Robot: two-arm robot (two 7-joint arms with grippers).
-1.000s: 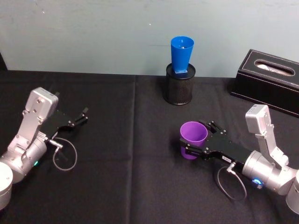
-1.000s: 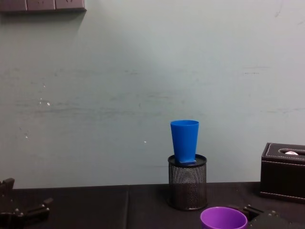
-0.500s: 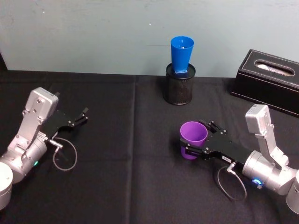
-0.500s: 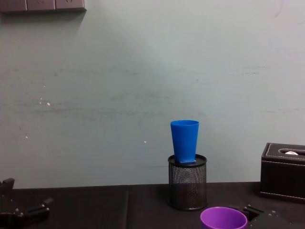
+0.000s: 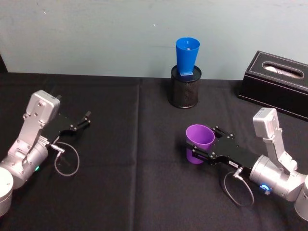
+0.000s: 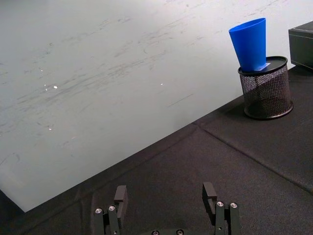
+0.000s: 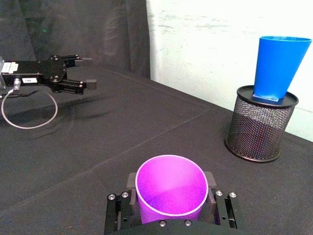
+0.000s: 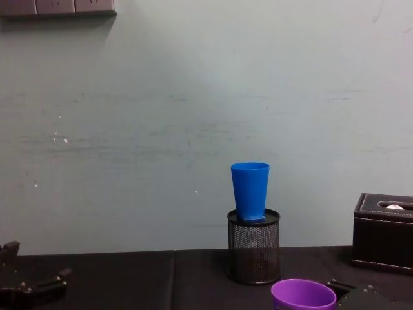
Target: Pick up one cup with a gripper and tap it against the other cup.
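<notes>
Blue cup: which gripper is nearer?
Right. The right gripper, holding the purple cup, is in front of the blue cup; the left gripper is far off to its left.

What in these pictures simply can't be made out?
- Base of the purple cup: hidden by its rim and the right hand in the right wrist view, cut off by the chest view's bottom edge.
- Black box: cut by the head view's right edge.
- Parked left hand: mostly cut off by the left wrist view's bottom edge.
</notes>
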